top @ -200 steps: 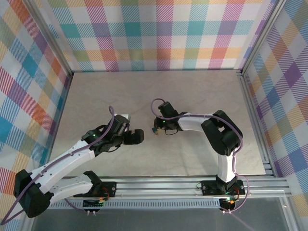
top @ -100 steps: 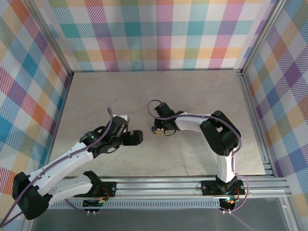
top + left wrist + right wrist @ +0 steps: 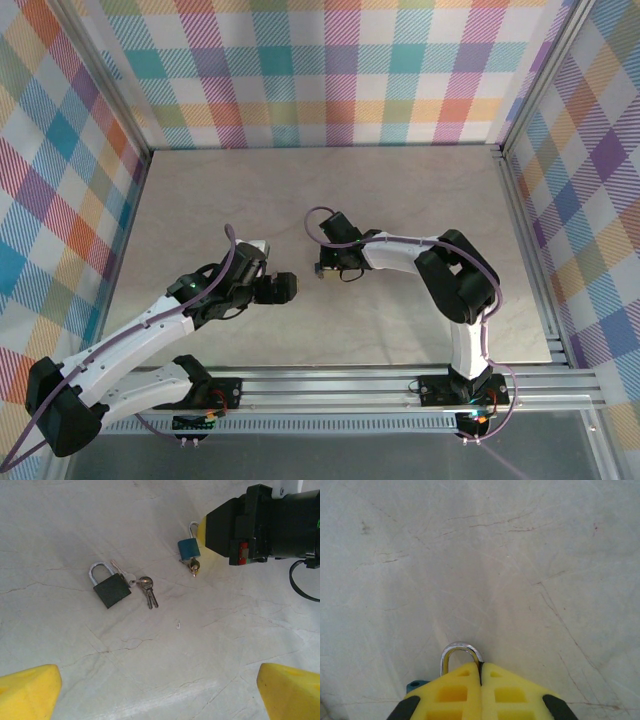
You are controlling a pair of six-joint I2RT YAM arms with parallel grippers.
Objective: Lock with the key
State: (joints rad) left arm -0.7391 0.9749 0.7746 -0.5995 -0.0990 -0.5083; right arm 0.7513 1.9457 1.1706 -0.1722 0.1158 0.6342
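Two yellow foam pads of the left end effector sit in the lower corners of its wrist view, spread wide and empty. Mid-left on the pale stone-patterned table: dark green padlock, loose keys touching it. Upper right: small blue padlock, brass key apparently in its base. Right end effector looks pinched shut on its silver shackle. Judgement: lock steadied, key turn not yet done.
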